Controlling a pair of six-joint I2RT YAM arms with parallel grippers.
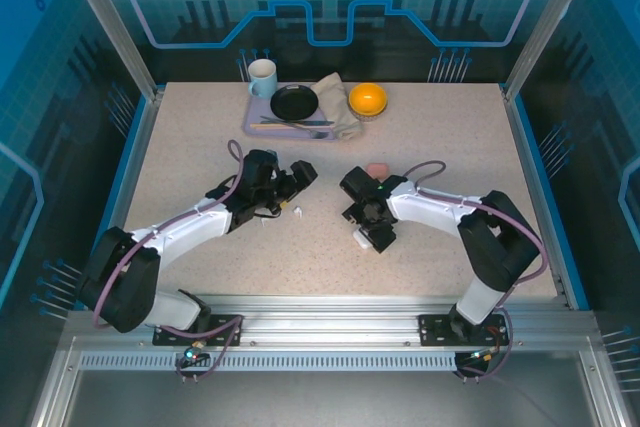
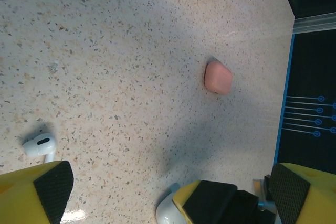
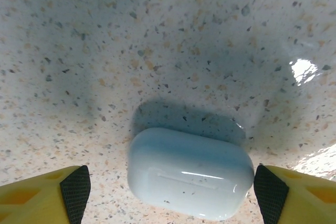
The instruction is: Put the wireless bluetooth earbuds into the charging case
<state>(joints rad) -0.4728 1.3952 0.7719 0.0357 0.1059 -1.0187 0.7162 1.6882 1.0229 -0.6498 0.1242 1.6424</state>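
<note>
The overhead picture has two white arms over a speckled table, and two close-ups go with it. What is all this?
Those are two robot arms bolted to the near edge of the table, filmed from above and behind. Each ends in a two-finger claw: the left gripper and the right gripper. The close-ups come from cameras on their wrists; the yellow shapes with black pads are their own fingers. The left one, open and empty, looks down on a white earbud and a pink case. The right one stands open around a white charging case lying on the table, not squeezing it. A tray sits at the back.
</note>
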